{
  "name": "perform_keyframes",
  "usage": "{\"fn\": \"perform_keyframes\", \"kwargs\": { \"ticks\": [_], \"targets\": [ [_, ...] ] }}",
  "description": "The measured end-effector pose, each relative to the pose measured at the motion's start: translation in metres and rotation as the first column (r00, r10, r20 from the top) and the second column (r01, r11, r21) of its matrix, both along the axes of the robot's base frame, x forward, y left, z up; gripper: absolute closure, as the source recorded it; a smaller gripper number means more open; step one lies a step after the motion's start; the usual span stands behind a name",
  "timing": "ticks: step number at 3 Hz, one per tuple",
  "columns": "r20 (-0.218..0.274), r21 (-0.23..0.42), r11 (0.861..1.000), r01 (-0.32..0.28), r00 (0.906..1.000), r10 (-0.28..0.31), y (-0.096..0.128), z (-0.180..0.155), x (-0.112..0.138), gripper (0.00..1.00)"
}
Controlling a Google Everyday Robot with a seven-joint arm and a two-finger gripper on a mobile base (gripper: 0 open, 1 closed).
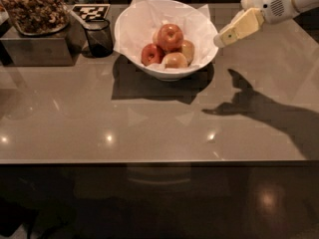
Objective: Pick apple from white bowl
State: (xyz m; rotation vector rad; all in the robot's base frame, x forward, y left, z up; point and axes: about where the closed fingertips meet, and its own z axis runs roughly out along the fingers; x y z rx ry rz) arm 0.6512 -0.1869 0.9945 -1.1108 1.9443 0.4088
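Apple [170, 37] topping pile in white bowl [130, 39]; pincer [222, 38], wide open, just outside rim; broad tabletop [149, 128] in front.

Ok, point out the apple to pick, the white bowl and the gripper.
apple [170, 36], camera view, middle of its top face.
white bowl [169, 74], camera view, front outer wall.
gripper [222, 37], camera view, its tip, beside the bowl's right rim.

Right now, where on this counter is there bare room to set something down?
Bare: the wide counter strip between the white bowl and the front edge, and the right side below the pincer, which hovers beside the bowl's right rim. Crowded: back left, dark cup beside snack box.
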Motion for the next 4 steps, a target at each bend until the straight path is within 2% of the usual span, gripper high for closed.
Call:
{"fn": "perform_keyframes", "kwargs": {
  "ticks": [1,3,4],
  "targets": [
    [-0.038,0.032,0.996,-0.079,0.996,0.08,0.0422,-0.0261,0.0265,0.0],
    [-0.042,0.034,0.996,-0.084,0.9955,0.086,0.0458,-0.0291,0.0291,0.39],
    [-0.042,0.034,0.996,-0.084,0.9954,0.086,0.0459,-0.0291,0.0291,0.29]
  ]
}}
